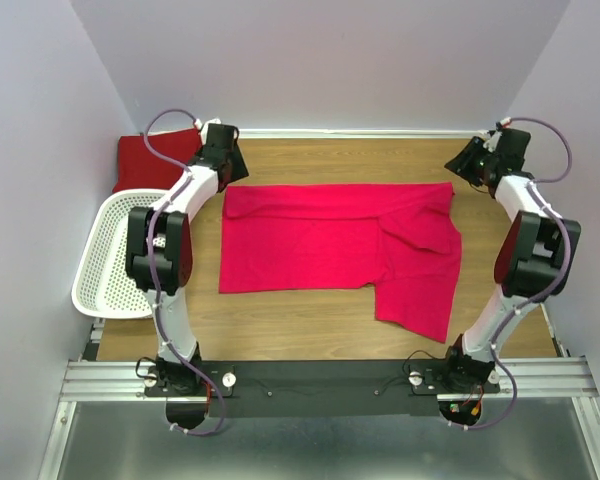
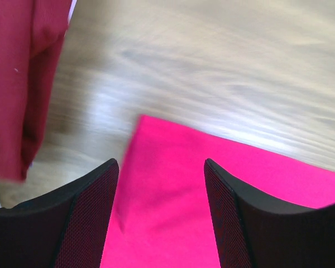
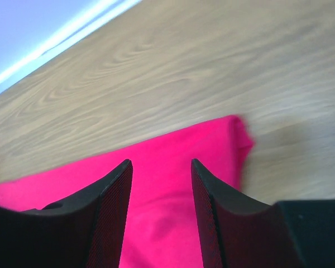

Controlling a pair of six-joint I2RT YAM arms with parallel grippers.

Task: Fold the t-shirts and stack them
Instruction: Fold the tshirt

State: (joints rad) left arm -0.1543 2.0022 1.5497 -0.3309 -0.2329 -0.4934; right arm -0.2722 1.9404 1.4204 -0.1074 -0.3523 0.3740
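Top external view: crimson-pink t-shirt (image 1: 320,240) spread flat at centre of table (image 1: 310,330); left gripper (image 2: 161,167) and right gripper (image 3: 159,164), jaws parted, holding nothing, over its far corners; darker red t-shirt (image 1: 152,157) at far-left corner; wood shows along near edge.

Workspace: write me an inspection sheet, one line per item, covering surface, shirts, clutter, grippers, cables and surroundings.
Surface: wooden table, bare wood around the cloth.
Job's things: pink shirt spread mid-table, its right part creased, with a flap toward the near edge; dark red shirt at the far left corner.
Clutter: white basket at the left edge.
Grippers: left gripper open above the pink shirt's far left corner; right gripper open above its far right corner; neither holds anything.
Cables: purple cables loop along both arms, off the cloth.
Surroundings: pale walls on three sides; metal rail and grey floor along the near side.
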